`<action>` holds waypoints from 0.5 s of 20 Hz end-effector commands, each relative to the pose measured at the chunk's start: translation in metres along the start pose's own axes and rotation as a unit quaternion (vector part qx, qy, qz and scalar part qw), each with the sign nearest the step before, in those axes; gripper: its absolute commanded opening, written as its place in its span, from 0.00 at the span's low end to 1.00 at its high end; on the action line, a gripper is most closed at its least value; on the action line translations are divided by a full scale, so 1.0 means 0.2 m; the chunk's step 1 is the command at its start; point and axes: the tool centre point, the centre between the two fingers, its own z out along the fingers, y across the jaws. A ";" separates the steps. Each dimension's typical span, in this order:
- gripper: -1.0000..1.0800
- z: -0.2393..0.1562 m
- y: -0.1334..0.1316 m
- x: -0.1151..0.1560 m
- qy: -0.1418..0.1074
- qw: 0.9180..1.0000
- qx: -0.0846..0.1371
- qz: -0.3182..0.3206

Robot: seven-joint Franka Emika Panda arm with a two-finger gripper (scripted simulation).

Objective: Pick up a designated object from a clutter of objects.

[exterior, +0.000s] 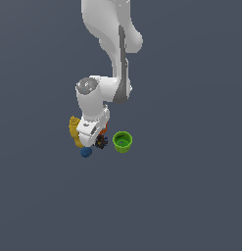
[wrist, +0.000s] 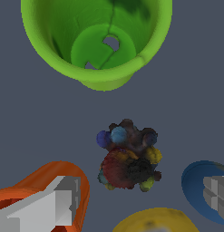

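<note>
On the grey counter (exterior: 191, 186), going from the exterior view's left: the yellow bottle (exterior: 73, 130), the blue ball (exterior: 86, 153), then the gripper (wrist: 136, 199) with jaws spread wide and holding nothing, low over the dark spiky clump (wrist: 129, 156). The clump lies between the orange cup (wrist: 45, 181) and the ball, with the green cup (exterior: 122, 141) rightmost.

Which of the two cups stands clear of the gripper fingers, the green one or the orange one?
The green cup: it stands apart, beyond the dark spiky clump, while one gripper finger overlaps the orange cup.

Dark spiky clump (wrist: 129, 156) between open pincer (wrist: 139, 199) fingers; green cup (wrist: 97, 41) apart.
</note>
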 end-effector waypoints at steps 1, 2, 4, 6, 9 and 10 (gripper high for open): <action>0.96 0.01 0.00 0.00 0.001 1.000 0.000 -0.007; 0.96 0.01 -0.01 0.00 0.001 1.000 0.000 -0.008; 0.96 0.01 0.00 0.00 0.001 1.000 -0.001 -0.006; 0.96 0.01 0.00 0.00 0.001 1.000 -0.001 -0.006; 0.96 0.04 0.00 0.00 0.001 1.000 -0.001 -0.007; 0.96 0.06 -0.01 0.00 0.001 1.000 0.000 -0.007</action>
